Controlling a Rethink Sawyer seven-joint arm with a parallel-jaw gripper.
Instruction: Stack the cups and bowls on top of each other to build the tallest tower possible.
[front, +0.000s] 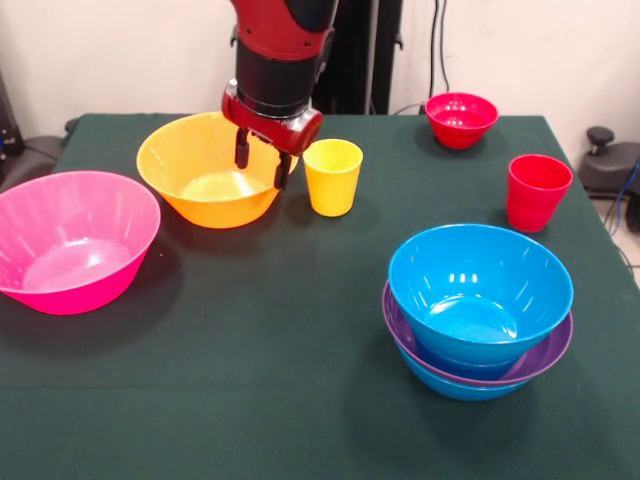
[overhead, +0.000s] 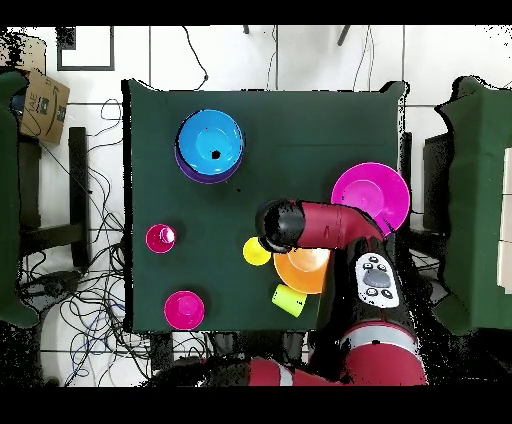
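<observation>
Front view, table contents: green-covered table (front: 300, 330) holding eight pieces in sight.

- Gripper (front: 262, 160): hangs over the near rim of the orange bowl (front: 205, 175), its two dark fingers (front: 241, 148) apart, one inside the rim, one just outside it; nothing clamped between them.
- Yellow cup (front: 332, 176): upright, just beside the orange bowl, close to the outer finger but apart from it.
- Pink bowl (front: 70, 240): large, upright, alone at the table's edge, near the orange bowl.
- Tower (front: 478, 310): a blue bowl (front: 480, 285) nested in a purple bowl (front: 545, 358), with another blue bowl showing beneath; three pieces only.
- Red cup (front: 537, 192): upright, behind the tower, apart from it.
- Small red bowl (front: 461, 119): upright, at the far edge.

Overhead view, addition: lime green cup (overhead: 288, 299) lies tilted just beside the orange bowl on the robot's side, near the table edge.
</observation>
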